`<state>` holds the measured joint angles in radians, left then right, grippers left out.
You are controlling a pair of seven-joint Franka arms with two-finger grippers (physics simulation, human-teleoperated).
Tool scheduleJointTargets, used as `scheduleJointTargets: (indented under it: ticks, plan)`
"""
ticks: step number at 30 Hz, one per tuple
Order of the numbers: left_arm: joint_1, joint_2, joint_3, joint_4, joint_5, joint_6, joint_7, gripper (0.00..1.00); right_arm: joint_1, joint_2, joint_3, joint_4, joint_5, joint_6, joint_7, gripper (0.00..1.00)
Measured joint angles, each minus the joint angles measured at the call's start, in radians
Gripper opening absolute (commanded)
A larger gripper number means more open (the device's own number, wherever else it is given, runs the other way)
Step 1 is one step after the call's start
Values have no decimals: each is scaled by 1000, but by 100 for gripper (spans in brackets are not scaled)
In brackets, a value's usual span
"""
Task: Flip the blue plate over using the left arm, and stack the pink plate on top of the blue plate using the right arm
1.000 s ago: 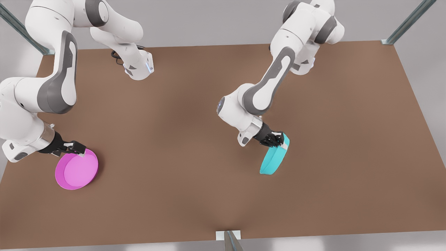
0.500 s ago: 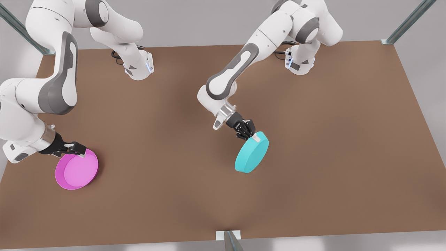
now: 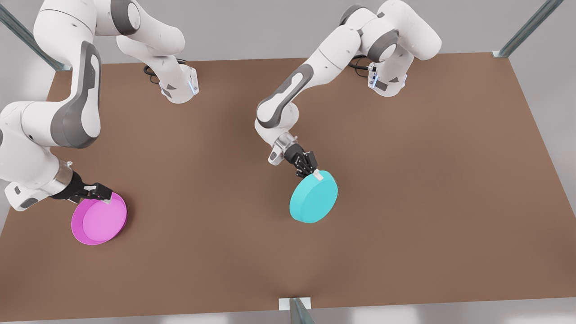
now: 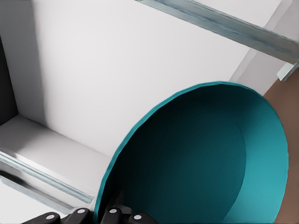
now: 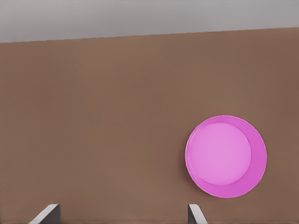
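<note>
The left arm point(image 3: 292, 90) has swung the blue plate point(image 3: 313, 202) toward mid-table, base now up (nearly flipped), with the left gripper point(image 3: 315, 173) pinching its rim. The pink plate point(image 3: 99, 218) lies well apart at the front view's left, beside the wide-open right gripper point(image 3: 104, 196).

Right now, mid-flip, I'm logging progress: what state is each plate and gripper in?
blue plate: held by its rim, tilted, base turned toward the front camera.
pink plate: flat on the table, right way up, not gripped.
left gripper: shut on the blue plate's rim.
right gripper: open, hovering by the pink plate.
</note>
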<state>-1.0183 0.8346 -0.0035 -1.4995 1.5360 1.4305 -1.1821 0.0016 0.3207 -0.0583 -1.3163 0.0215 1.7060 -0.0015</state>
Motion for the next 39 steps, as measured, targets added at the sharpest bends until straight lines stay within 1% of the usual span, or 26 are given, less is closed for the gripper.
scheduleJointTargets:
  ticks: [5,9,10,11,12,16,20,22,25,27,30,31,33,34,36,37,39]
  plan:
    - [-18,69,0,36,7,-39,-46,21,0,0,0,-1,0,0,0,100]
    - [-20,94,0,48,8,-56,-57,21,0,0,0,0,0,0,0,100]
    - [-21,99,1,48,8,-58,-63,28,-1,0,0,0,0,0,0,100]
    - [-22,102,1,55,7,-69,-62,58,0,0,0,-1,0,0,0,100]
    - [-25,107,1,56,4,-68,-62,100,0,0,0,-1,-1,0,0,100]
    - [-30,123,2,62,-4,-83,-62,100,0,-1,0,-1,0,-2,-1,100]
    - [-48,161,-1,115,-8,-117,-54,100,0,-38,-14,12,-2,-19,0,100]
    - [-49,174,-16,149,-17,-133,-50,100,-7,-42,-16,47,-4,-171,0,100]
    - [-50,205,-66,229,-68,-132,-54,100,-4,-43,-15,57,-5,-241,0,100]
    - [-50,219,-80,255,-114,-125,-67,100,-4,-44,-23,58,-20,-312,1,100]
    - [-50,247,-102,331,-198,-122,-73,100,-16,-25,-35,53,9,-318,-57,100]
    - [-49,249,-104,348,-229,-115,-73,100,-18,-10,-37,45,8,-310,-64,100]
    - [-49,248,-107,382,-307,-99,-73,100,-23,-12,-35,-107,43,-136,-104,100]
    - [-50,248,-118,397,-347,-99,-73,100,-52,-17,-35,-156,72,-86,-152,100]
    - [-50,250,-140,429,-429,-83,-75,100,-82,-66,-36,-325,89,72,-224,100]
    - [-49,250,-146,440,-467,-79,-73,100,-103,-70,-35,-362,89,113,-255,100]
    - [-49,250,-165,459,-526,-83,-74,100,-158,-43,-35,-364,133,130,-351,100]
